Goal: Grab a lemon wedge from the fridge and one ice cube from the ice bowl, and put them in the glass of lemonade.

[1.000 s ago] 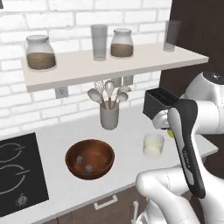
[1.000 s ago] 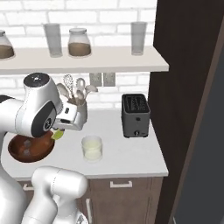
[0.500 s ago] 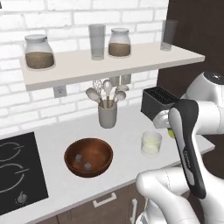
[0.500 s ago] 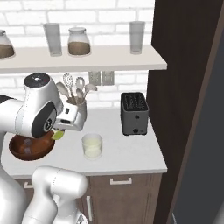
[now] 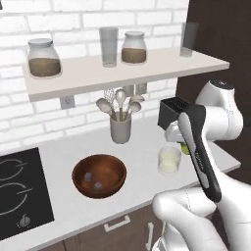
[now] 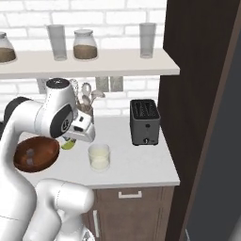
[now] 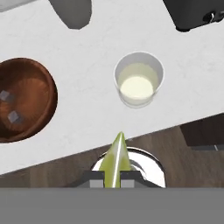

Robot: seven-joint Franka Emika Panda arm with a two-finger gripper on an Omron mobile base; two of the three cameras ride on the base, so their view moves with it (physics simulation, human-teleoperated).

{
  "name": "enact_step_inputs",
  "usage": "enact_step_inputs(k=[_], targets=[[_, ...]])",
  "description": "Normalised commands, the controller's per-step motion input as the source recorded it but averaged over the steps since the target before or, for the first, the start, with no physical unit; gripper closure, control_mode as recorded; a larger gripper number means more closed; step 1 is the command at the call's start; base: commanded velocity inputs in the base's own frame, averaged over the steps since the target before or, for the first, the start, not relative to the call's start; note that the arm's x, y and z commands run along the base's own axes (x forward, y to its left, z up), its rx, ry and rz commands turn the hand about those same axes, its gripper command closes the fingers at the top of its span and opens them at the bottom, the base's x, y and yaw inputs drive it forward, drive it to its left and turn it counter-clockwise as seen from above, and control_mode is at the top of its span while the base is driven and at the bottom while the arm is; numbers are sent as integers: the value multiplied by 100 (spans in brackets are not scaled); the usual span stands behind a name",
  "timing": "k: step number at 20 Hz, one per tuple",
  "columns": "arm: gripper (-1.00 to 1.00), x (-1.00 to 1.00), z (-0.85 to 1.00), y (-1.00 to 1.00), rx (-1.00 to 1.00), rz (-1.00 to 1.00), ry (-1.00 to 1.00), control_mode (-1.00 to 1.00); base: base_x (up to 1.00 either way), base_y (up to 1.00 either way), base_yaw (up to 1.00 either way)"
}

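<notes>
from my remote station i read the two-finger end effector (image 7: 113,178) as pinching the small yellow-green lemon wedge (image 7: 115,161), whose pointed tip sticks out past the fingertips in the hand view. in the right base view the wedge (image 6: 68,144) shows just under the white hand, above the front part of the white worktop (image 6: 136,162), between the wide round reddish-brown wooden bowl (image 6: 36,154) and the short clear tumbler of pale yellowish-white lemonade (image 6: 99,157). in the left base view a sliver of the wedge (image 5: 186,148) is visible beside the dark forearm, just to the right of the tumbler (image 5: 169,160). the hand view looks straight down: the tumbler (image 7: 139,79) stands upright on the worktop (image 7: 87,113), ahead of the wedge tip and apart from it, so the wedge is held above the worktop's front edge and not over the tumbler's mouth. the wooden bowl (image 7: 24,100) sits to the left of the tumbler, well apart from it, and holds two small grey translucent ice cubes (image 7: 13,116) lying on its floor near each other. behind the bowl, against the white brick wall, stands a grey utensil cup (image 5: 120,130) with spoons and a whisk. a black toaster (image 6: 143,122) stands at the right end of the worktop next to the dark tall cabinet. a black hob (image 5: 19,193) lies at the left end.
</notes>
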Motion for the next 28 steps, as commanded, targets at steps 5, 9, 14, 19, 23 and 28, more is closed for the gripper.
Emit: enact_step_inputs(k=[5, 9, 14, 19, 23, 28], targets=[[100, 98, -5, -25, 2, 0, 4, -100, 0, 0, 0], [100, 79, -21, -1, 0, -4, 3, -100, 0, 0, 0], [100, 74, -14, 0, 0, -16, 24, -100, 0, 0, 0], [100, 38, -22, 5, -5, -6, 1, -100, 0, 0, 0], [100, 0, -57, 6, -5, -1, -1, -100, 0, 0, 0], [100, 0, -36, 1, -2, 0, 0, -100, 0, 0, 0]])
